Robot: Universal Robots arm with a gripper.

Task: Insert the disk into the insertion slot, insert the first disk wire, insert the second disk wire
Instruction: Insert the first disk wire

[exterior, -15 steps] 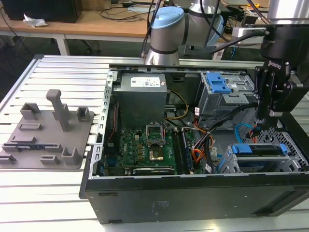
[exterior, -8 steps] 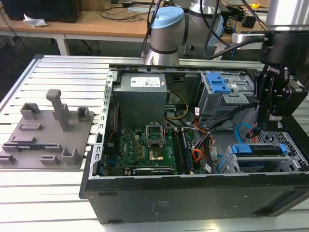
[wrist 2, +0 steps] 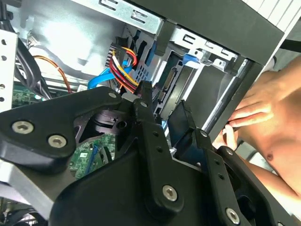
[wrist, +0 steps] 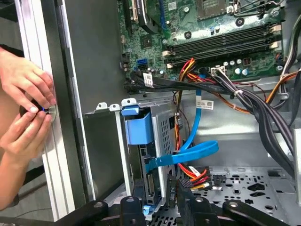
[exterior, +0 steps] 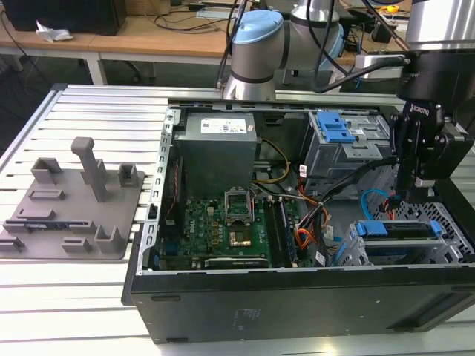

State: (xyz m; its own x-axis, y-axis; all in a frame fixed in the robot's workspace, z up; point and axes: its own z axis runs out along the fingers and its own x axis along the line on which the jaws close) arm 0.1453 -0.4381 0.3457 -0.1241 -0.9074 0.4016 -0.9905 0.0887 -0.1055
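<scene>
The disk (exterior: 397, 231), in its bright blue caddy (wrist: 138, 128), sits inside the insertion slot (exterior: 445, 222), a perforated grey cage at the case's front corner on the exterior view's right. My gripper (exterior: 406, 199) hangs just behind the disk's rear connectors (wrist 2: 168, 81). It looks partly open beside the dark plug (wrist: 172, 188) of the red, yellow and black bundle (wrist 2: 123, 66), the first disk wire. The second disk wire (wrist: 188, 155), a flat light-blue cable, loops to the disk's back edge beside my gripper (wrist: 155, 194).
A person's hands (wrist: 28, 101) are at the table's edge, outside the case. A bigger bay with a blue latch (exterior: 338, 133), the motherboard (exterior: 230, 222), black cable bundles (wrist: 263, 113) and the power supply (exterior: 219, 144) crowd the case. A grey fixture (exterior: 70, 200) stands outside it.
</scene>
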